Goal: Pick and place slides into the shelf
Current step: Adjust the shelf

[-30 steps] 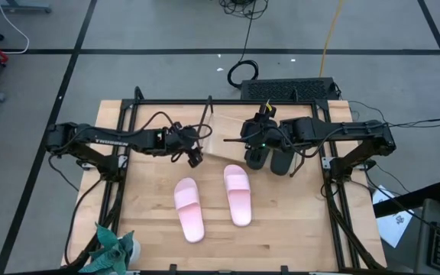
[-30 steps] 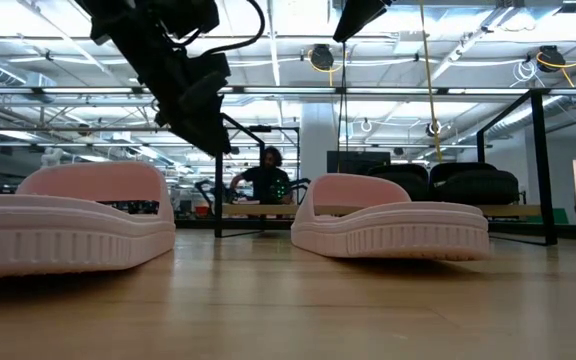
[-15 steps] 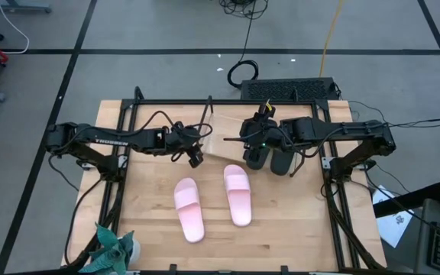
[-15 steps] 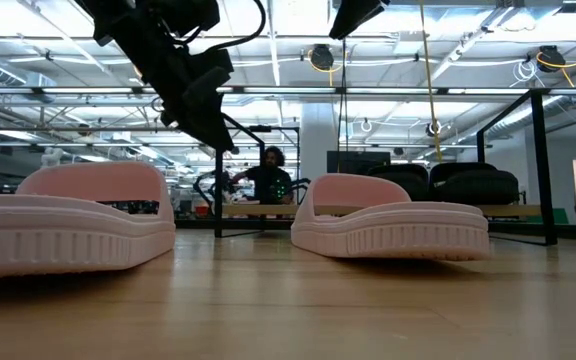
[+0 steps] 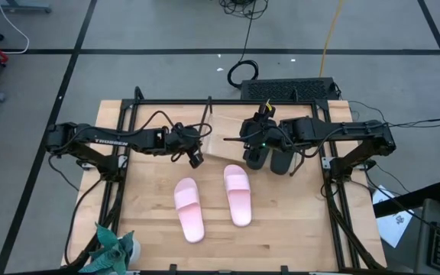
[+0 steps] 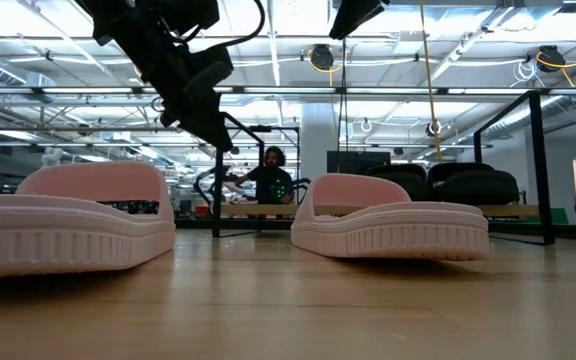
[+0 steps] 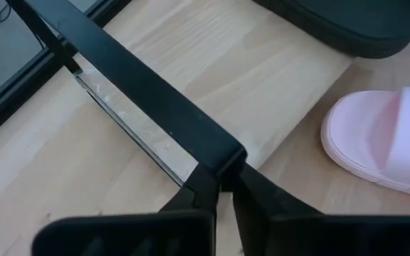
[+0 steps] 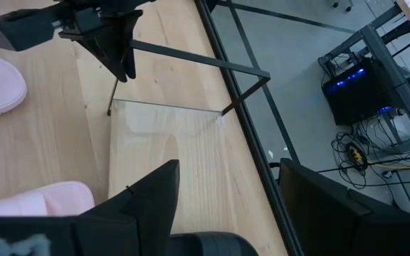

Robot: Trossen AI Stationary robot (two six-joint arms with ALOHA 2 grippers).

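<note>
High view shows two pale pink slides [image 5: 237, 194] lying flat in the middle of the wooden table [image 5: 296, 221], side by side but not touching. Each one runs long-ways from the far side of the table to the near side, and the left one leans a little, with its near end further to the right. Each has one broad strap near its far end. Two black slides [image 5: 271, 158] sit close together on the light board of the shelf [image 5: 218, 137], which has thin black rods and stands at the far part of the table. The left gripper [image 5: 195, 160] hangs above the table just beside the shelf's left end, a little beyond the left pink slide. Its fingers are pinched together now and hold the black rod at the shelf's left end, while a moment ago they were apart. In the left wrist view the closed fingertips [image 7: 219, 186] grip a black rod of the shelf. The right gripper [image 5: 257, 147] sits over the black slides with its fingers part open, the same as before. The slides have not moved.
</note>
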